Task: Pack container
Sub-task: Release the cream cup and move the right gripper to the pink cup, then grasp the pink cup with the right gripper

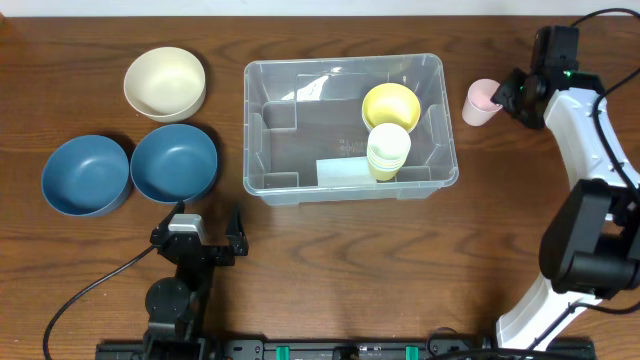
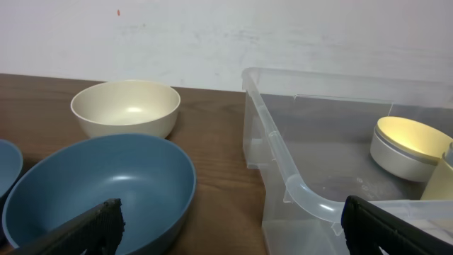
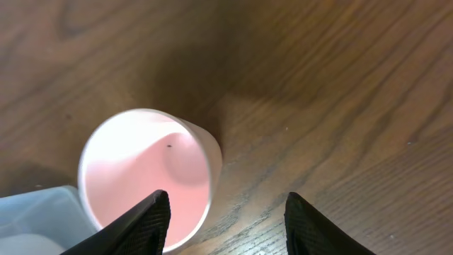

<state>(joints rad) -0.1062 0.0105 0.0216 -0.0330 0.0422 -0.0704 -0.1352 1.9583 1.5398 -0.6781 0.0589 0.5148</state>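
- Your container (image 1: 340, 64) sits on the tabletop (image 1: 300, 270) about midway between the left and right edges, nearer the far edge than the near one. It is clear plastic and stands open at the top. The left wrist view shows its rim and near left corner (image 2: 272, 138).
- Inside it, in the right half, a yellow bowl (image 1: 390, 105) sits mouth up by the far wall. A stack of pale yellow cups (image 1: 388, 150) stands just beside it toward the near wall. A pale label (image 1: 343, 172) lies on the floor of the bin by the near wall.
- Your right tool (image 1: 508, 95) is near the far right corner, just right of the container, at a pink cup (image 1: 482, 100) that stands mouth up.
- In the right wrist view this tool (image 3: 226, 212) is about half open. One finger (image 3: 152, 216) overlaps the cup's rim (image 3: 141, 177) and the other stands clear of it over bare wood, so nothing is gripped.
- Your left tool (image 1: 208, 220) is near the near edge, left of centre, spread wide with nothing between its fingers.
- A cream bowl (image 1: 164, 83) sits left of the container toward the far edge.
- Two blue bowls (image 1: 174, 162) (image 1: 85, 175) sit side by side, touching or nearly so, nearer the left edge.
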